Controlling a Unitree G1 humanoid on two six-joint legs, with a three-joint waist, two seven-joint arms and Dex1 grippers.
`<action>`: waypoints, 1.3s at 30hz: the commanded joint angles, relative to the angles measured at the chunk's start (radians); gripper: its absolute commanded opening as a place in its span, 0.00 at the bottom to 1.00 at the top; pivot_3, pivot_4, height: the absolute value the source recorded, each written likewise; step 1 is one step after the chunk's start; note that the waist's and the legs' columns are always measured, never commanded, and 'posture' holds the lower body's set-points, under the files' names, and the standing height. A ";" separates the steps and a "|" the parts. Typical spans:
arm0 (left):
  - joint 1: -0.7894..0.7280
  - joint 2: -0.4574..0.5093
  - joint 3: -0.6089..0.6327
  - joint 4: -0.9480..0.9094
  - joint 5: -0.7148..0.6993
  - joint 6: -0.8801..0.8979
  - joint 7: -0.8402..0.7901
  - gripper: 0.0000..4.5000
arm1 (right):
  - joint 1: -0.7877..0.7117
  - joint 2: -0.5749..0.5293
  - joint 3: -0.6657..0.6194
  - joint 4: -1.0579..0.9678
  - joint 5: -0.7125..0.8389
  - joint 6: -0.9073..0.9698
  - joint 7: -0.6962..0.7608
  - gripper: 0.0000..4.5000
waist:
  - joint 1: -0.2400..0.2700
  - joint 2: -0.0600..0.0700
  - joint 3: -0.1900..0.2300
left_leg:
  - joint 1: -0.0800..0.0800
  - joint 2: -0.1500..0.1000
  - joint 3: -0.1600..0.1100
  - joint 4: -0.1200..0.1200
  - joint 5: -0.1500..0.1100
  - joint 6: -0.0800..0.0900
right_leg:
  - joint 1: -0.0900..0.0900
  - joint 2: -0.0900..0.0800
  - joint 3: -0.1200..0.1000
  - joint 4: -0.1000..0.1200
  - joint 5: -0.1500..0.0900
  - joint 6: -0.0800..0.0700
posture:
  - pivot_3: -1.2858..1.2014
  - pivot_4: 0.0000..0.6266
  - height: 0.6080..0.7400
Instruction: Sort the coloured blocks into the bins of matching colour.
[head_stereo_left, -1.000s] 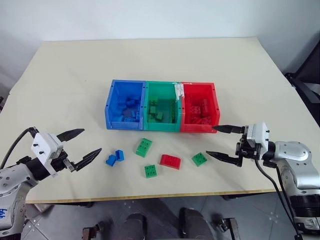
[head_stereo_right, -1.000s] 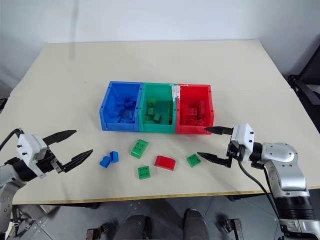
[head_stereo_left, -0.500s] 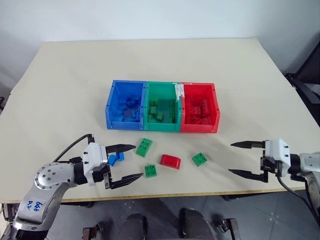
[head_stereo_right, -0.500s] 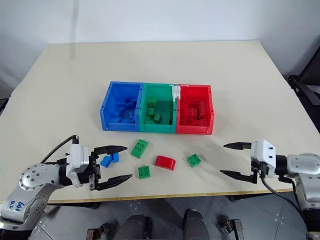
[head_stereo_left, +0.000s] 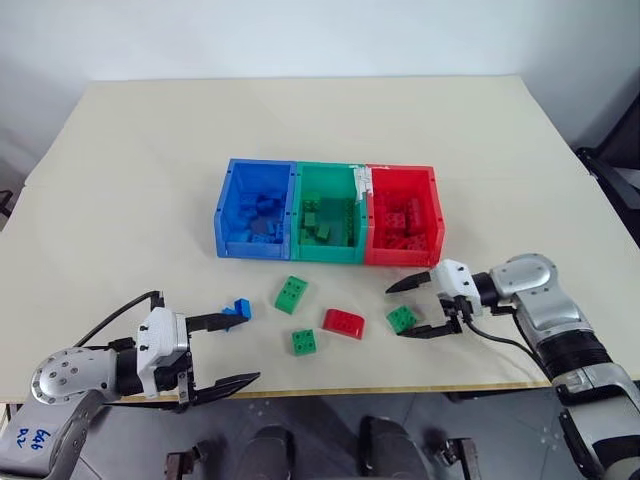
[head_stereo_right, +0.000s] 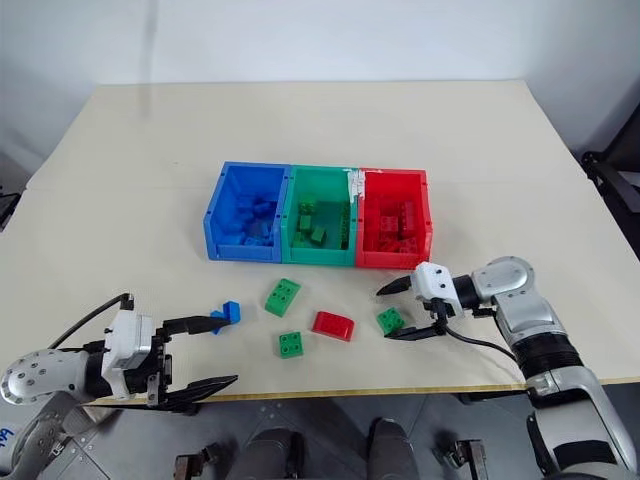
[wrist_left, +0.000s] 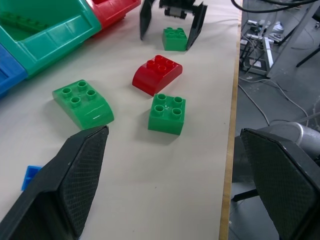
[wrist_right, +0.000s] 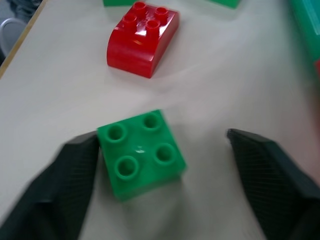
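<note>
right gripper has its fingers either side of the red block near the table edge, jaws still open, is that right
Not the red block. The right gripper straddles a green block, jaws open, as the right wrist view shows. The red block lies apart, farther along the table.

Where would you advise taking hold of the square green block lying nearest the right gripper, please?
Grip the green block across two opposite flat side walls, coming down from above. It sits studs-up and flat on the table, and its four-stud top offers no hold. The right gripper already straddles it with open jaws, one finger against a wall, so closing there looks simplest.
</note>
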 joint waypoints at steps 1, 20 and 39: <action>0.009 -0.010 0.033 -0.042 -0.005 -0.032 0.012 1.00 | -0.009 -0.022 0.024 0.006 0.034 -0.036 0.076 0.67 | -0.001 0.000 0.000 | 0.000 0.000 -0.001 0.000 0.000 0.000 | 0.000 0.000 0.000 0.000 0.000 0.000 | 0.52 0.24 1.00; 0.164 -0.125 0.275 0.006 -0.054 -0.052 0.141 1.00 | -0.368 0.281 -0.095 -0.072 0.092 0.477 -0.454 0.33 | -0.006 0.002 0.001 | 0.000 0.005 -0.002 0.000 0.000 -0.005 | -0.004 0.004 -0.001 0.005 -0.001 -0.005 | 0.52 0.24 1.00; 0.021 -0.083 0.125 -0.046 -0.040 0.015 0.144 1.00 | -0.055 0.090 -0.261 -0.247 0.133 0.257 -0.188 1.00 | 0.003 0.001 0.001 | -0.001 0.000 -0.001 0.000 -0.004 0.000 | -0.001 0.000 -0.006 0.004 -0.001 -0.005 | 0.52 0.24 1.00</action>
